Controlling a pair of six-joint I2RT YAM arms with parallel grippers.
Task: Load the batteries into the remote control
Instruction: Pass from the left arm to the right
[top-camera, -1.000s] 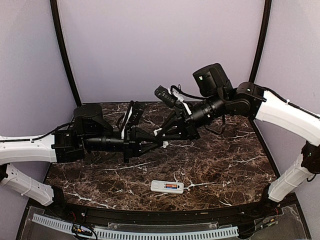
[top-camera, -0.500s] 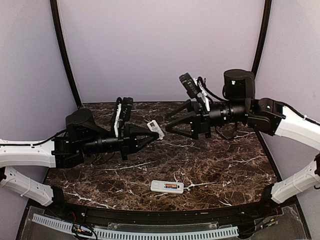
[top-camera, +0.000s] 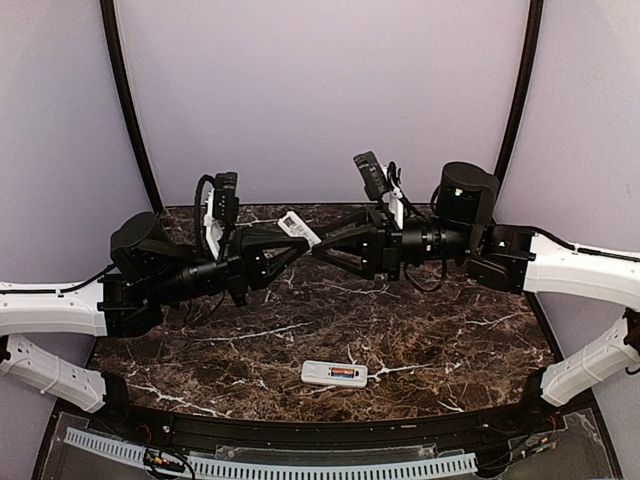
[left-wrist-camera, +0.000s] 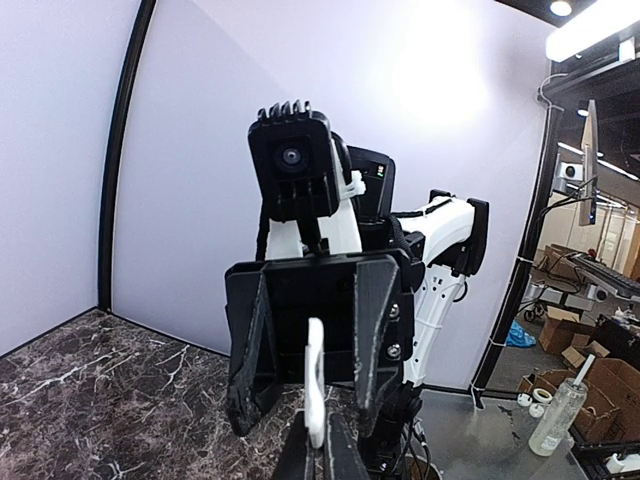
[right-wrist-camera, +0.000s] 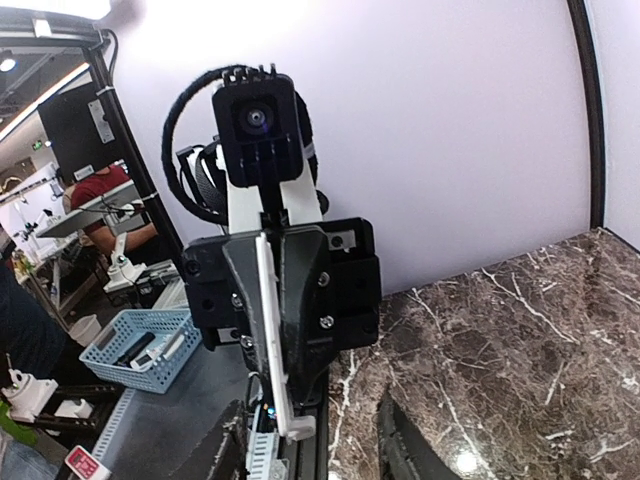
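Two batteries (top-camera: 342, 373) sit inside the remote control (top-camera: 314, 373)

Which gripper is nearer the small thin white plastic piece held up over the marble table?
Left. The left gripper is shut on the small thin white plastic piece. The right gripper faces it from the other side, open, close beside it.

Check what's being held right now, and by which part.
Left hand pinches the small white battery cover by one end, flat faces between the fingers. Right hand is open, holding nothing.
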